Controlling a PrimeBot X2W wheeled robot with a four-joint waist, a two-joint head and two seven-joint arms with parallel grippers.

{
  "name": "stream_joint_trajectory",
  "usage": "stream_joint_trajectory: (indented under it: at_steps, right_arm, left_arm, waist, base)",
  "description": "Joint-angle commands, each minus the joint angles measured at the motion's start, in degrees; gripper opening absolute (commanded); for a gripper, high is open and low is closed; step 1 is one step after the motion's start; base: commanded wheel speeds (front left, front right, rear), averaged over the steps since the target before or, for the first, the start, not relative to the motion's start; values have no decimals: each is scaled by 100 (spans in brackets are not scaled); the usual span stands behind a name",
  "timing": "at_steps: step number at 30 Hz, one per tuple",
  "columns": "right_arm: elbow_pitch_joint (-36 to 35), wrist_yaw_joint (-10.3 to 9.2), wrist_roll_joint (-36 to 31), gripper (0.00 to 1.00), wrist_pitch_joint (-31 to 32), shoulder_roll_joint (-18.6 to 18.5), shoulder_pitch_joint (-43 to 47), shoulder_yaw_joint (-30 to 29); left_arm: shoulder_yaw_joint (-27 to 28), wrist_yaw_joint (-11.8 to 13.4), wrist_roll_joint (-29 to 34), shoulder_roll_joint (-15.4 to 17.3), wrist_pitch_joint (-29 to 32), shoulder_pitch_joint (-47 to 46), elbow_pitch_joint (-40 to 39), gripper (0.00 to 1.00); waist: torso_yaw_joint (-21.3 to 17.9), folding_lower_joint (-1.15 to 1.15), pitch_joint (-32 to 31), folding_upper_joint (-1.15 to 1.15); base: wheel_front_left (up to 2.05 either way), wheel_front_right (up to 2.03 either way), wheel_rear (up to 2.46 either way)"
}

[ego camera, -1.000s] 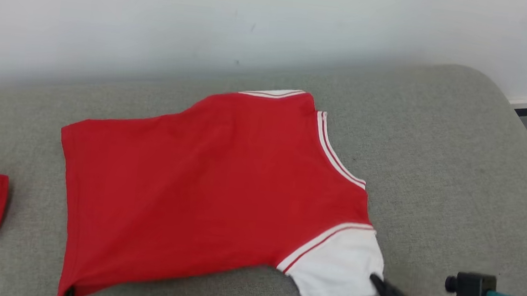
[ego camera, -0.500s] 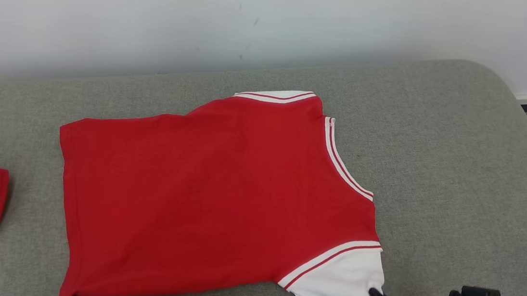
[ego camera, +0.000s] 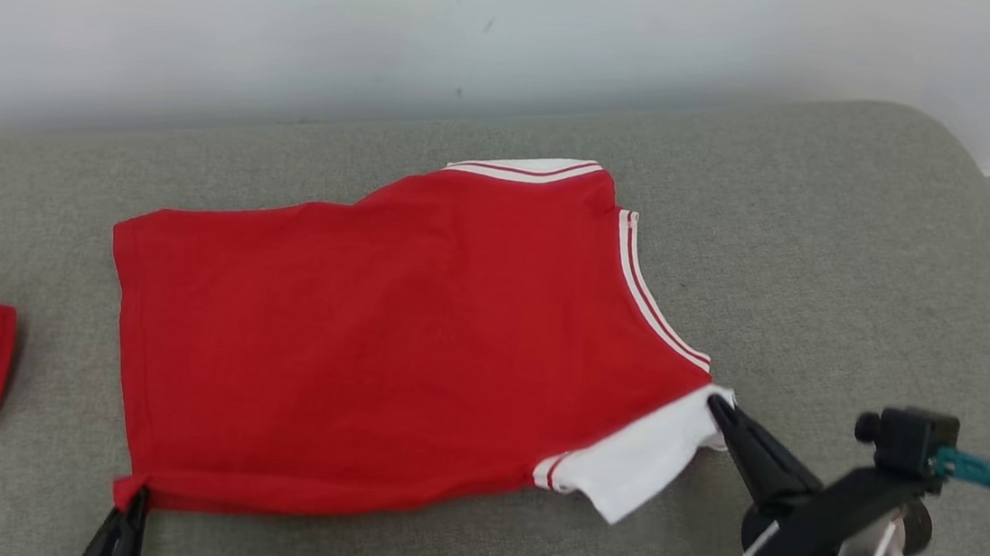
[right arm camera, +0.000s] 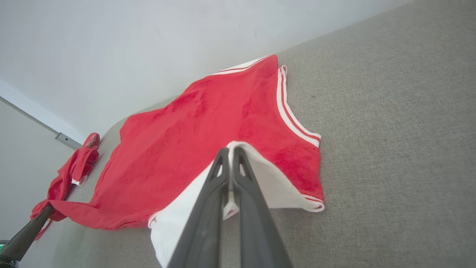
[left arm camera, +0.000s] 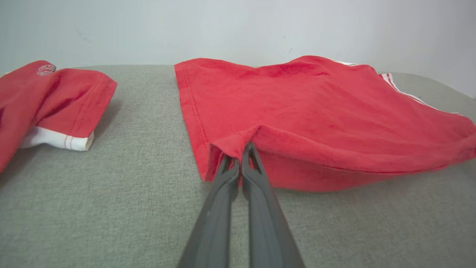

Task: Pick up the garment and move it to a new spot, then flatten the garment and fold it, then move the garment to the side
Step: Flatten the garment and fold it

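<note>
Red garment (ego camera: 380, 340) on grey upholstery (ego camera: 869, 260), both jaws clenched; left on hem (left arm camera: 230, 143), right on white sleeve (ego camera: 632, 459)

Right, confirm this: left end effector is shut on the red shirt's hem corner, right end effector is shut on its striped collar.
One thing is wrong: the right end effector is shut on the white sleeve, not the collar, as the right wrist view shows. The left end effector is shut on the hem corner of the red shirt.
</note>
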Motion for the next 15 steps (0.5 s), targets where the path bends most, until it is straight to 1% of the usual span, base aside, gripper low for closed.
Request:
stream_joint_trajectory:
  at_steps: [1, 5, 10, 15]
  right_arm:
    - [129, 0, -11, 0, 9, 82, -233, 32]
    - [639, -1, -111, 0, 39, 250, -854, 170]
    - [1399, 0, -140, 0, 4, 440, -1591, 395]
    - [2088, 0, -31, 0, -34, 658, -2226, 695]
  left_arm:
    - [-5, -30, 55, 90, -18, -123, 86, 0]
    - [-100, -113, 101, 262, -18, -427, 332, 0]
    - [-168, -161, 91, 425, -18, -796, 610, 0]
    - [-272, -189, 110, 551, -15, -1142, 875, 0]
  waist:
    - [4, -1, 57, 0]
    - [9, -1, 179, 0]
    - [19, -1, 294, 0]
    - [1, -1, 419, 0]
  base:
    - [0, 0, 0]
    - [0, 0, 0]
    - [0, 0, 0]
    - [0, 0, 0]
